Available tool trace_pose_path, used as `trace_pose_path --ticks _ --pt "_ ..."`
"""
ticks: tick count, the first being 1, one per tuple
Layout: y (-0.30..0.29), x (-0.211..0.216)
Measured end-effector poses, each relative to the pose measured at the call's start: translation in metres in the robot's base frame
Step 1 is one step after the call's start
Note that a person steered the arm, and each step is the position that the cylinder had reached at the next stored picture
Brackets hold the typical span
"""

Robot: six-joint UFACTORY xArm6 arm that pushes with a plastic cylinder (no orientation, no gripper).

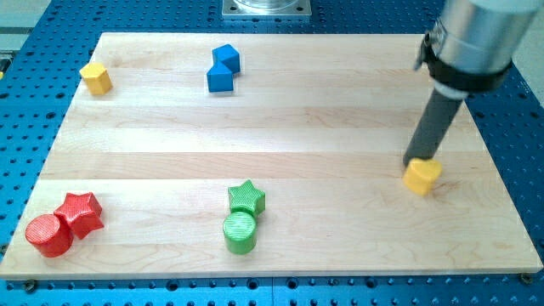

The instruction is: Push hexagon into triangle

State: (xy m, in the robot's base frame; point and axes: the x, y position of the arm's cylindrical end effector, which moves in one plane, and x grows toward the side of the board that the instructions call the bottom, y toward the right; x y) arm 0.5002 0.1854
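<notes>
My tip (420,159) rests against the upper edge of a yellow block (422,177), which looks like a heart, at the view's right. Two blue blocks touch each other at the top centre: the upper one (227,58) looks like a cube, and the lower one (220,79) may be the triangle, though its shape is hard to make out. They lie far to the left of my tip and above it. A second yellow block (96,77), with several sides, sits at the top left.
A green star (246,198) touches a green cylinder (240,231) at the bottom centre. A red star (80,212) touches a red cylinder (48,235) at the bottom left. The wooden board (340,93) ends close to the right of the yellow block.
</notes>
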Motion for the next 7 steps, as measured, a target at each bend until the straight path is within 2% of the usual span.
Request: trace_pose_path --ticks 1,2,4,5,6,7 --pt "-0.011 0.058" --pt "-0.030 0.034" --pt "-0.330 -0.017" --pt "-0.459 -0.077" --pt "-0.490 -0.106" --pt "-0.477 -0.179"
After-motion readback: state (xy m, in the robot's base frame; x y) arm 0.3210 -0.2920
